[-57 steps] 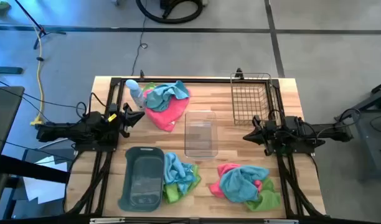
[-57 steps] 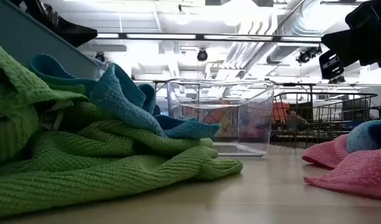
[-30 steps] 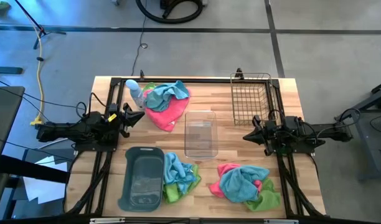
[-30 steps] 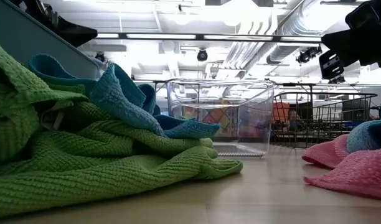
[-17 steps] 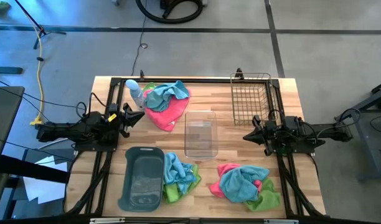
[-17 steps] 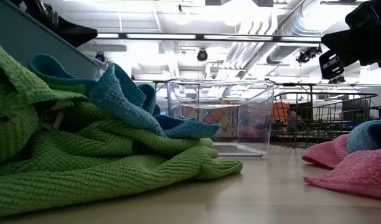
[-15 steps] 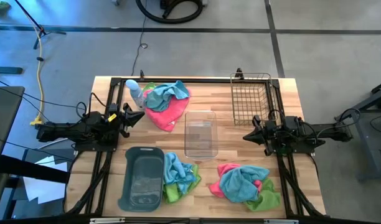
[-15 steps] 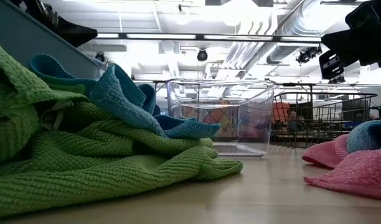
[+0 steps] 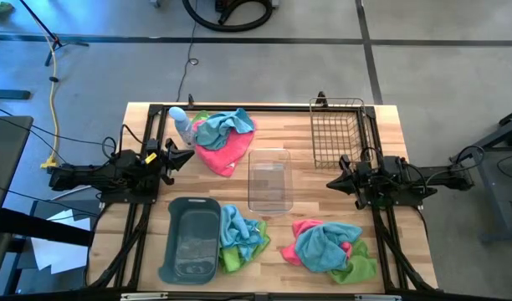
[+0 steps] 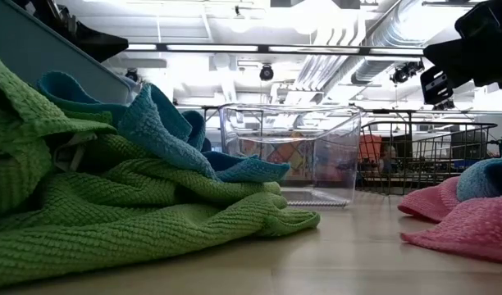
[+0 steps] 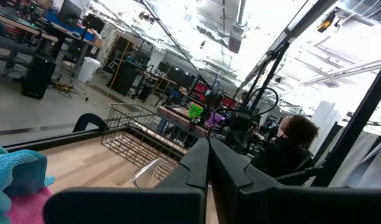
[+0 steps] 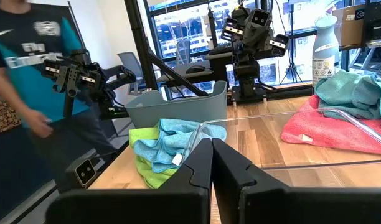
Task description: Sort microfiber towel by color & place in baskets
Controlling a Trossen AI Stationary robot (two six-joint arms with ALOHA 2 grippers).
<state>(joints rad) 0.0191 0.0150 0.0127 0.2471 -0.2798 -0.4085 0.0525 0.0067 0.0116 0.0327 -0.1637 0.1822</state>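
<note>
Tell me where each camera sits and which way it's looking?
High view: above, looking down; both arms, clear bin.
Low view: table height, behind green towel; arm part at upper right.
Left wrist view: past shut left end effector toward wire basket.
Right wrist view: past shut right end effector toward grey tub.
High and low share the clear bin.
</note>
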